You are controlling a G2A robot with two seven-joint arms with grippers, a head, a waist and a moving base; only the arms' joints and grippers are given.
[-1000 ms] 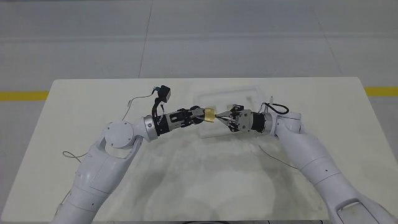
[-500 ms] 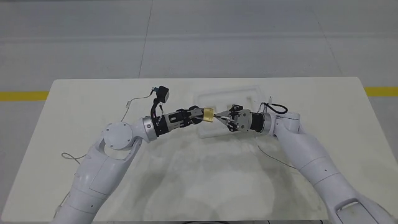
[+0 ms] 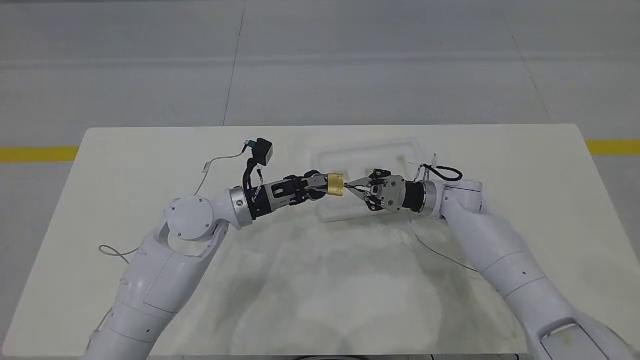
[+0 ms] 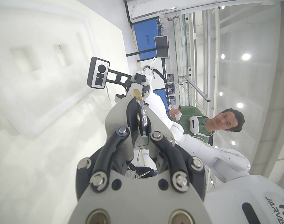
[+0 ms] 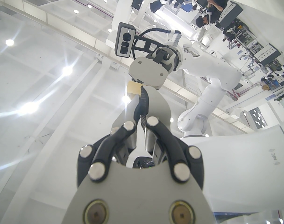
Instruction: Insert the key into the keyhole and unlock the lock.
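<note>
My left gripper [image 3: 320, 182] is shut on the brass padlock [image 3: 337, 183] and holds it above the table's middle. In the left wrist view the lock's silver shackle [image 4: 143, 117] is pinched between the fingers and its brass body [image 4: 136, 93] points away. My right gripper [image 3: 362, 192] faces it from the other side, shut on the key [image 3: 350, 189]. The key's tip is at the lock's bottom face. In the right wrist view the brass body [image 5: 134, 87] sits just beyond my shut fingertips [image 5: 142, 103], which hide the key. I cannot tell whether the key is in the keyhole.
A white foam tray [image 3: 390, 150] with shaped recesses lies on the white table [image 3: 120, 170] just behind the two grippers. Thin cables hang beside both forearms. A person with a headset stands beyond the table in the left wrist view.
My right gripper has edged slightly toward the padlock. The left gripper and the lock have stayed almost still.
</note>
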